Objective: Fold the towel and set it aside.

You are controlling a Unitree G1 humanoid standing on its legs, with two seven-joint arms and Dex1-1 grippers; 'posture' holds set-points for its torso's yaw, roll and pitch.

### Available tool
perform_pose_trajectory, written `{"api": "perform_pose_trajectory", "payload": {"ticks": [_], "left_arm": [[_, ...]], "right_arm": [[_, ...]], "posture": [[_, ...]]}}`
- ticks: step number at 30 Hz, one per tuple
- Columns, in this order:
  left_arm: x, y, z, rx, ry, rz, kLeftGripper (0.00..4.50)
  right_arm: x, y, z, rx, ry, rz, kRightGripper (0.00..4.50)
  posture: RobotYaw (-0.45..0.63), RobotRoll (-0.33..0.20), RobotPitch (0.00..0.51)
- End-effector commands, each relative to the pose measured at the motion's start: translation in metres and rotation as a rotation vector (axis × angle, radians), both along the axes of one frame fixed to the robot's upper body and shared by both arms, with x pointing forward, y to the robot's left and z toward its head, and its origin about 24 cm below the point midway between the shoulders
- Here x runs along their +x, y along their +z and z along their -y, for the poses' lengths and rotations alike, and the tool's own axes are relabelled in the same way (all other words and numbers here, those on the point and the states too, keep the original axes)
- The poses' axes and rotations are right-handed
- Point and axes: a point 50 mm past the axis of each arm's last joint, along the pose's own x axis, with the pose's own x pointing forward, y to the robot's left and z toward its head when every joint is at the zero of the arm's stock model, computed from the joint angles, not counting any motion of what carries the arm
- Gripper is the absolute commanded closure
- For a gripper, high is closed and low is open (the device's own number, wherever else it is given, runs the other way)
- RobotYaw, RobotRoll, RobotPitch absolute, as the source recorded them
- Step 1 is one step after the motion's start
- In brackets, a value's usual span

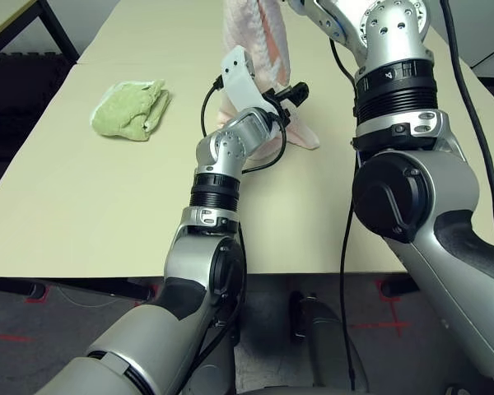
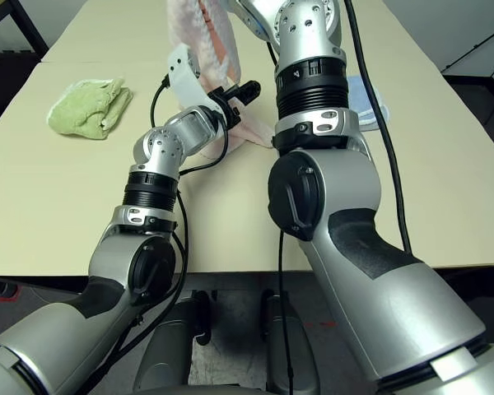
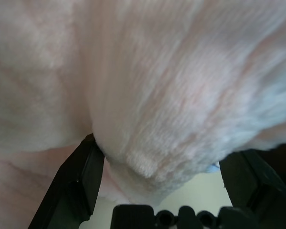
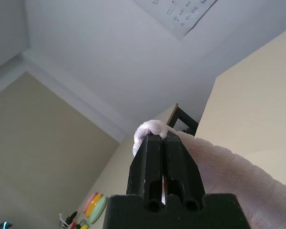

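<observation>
Pale beige table (image 1: 107,214) across most of the head views, dark floor along the bottom edge. Green towel (image 1: 132,109) bunched at upper left, well apart from the action; blue cloth (image 2: 370,99) peeking out behind the right arm, right of centre.

Hangs from the top centre of the frame: pink towel (image 1: 259,33), long axis close to vertical, lower end trailing onto the table near centre (image 1: 300,136). Pinched at its upper edge by the right gripper (image 4: 164,138), fingers pressed tight together on a fold of cloth, seen plainly in the right wrist view.

Sits at the lower part of that hanging cloth: left gripper (image 3: 157,167), spread wide, one black finger (image 3: 76,181) on each side of a bulging pink fold in the left wrist view, cloth between them but not yet clamped. Points up and to the right in the head views, straight into the drape.

Likely next: closing on the lower part of the drape, so both ends are held for the fold. Nearer arm for that: the left, already at the cloth. Risk: catching only a loose bulge instead of a corner.
</observation>
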Motion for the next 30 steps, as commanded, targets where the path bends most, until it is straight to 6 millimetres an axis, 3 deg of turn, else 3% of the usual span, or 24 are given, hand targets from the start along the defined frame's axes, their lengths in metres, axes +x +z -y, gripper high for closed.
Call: {"api": "perform_pose_trajectory", "payload": {"ticks": [1, 3, 6, 11, 16, 21, 26, 30], "left_arm": [[-0.005, -0.012, 0.029, 0.043, 0.006, -0.044, 0.00], [-0.002, -0.014, 0.024, 0.071, 0.034, -0.035, 0.00], [0.000, -0.020, 0.009, 0.123, 0.057, -0.024, 0.65], [0.000, -0.028, -0.023, 0.179, 0.105, -0.007, 2.52], [-0.018, -0.026, -0.057, 0.190, 0.052, 0.014, 4.46], [-0.033, -0.021, -0.113, 0.281, 0.073, 0.040, 4.46], [-0.039, 0.012, -0.158, 0.353, 0.104, 0.145, 4.46], [-0.045, 0.024, -0.175, 0.477, 0.051, 0.220, 4.46]], "right_arm": [[-0.003, 0.007, -0.001, 0.007, 0.006, 0.024, 4.48], [-0.002, 0.009, 0.001, 0.010, -0.002, 0.030, 4.48], [0.001, 0.013, 0.011, 0.019, -0.034, 0.041, 4.50], [0.006, 0.016, 0.029, 0.015, -0.100, 0.060, 4.50], [0.012, 0.015, 0.042, 0.000, -0.160, 0.066, 4.50], [0.019, 0.016, 0.067, -0.008, -0.246, 0.088, 4.50], [0.021, 0.013, 0.105, -0.076, -0.335, 0.184, 4.50], [0.017, -0.007, 0.127, -0.386, -0.308, 0.448, 4.50]], "posture": [[0.00, 0.000, 0.196], [-0.01, 0.000, 0.196], [-0.01, 0.000, 0.197], [0.00, 0.000, 0.198], [0.00, 0.000, 0.200], [0.01, 0.000, 0.203], [0.02, 0.000, 0.210], [0.02, 0.000, 0.214]]}}
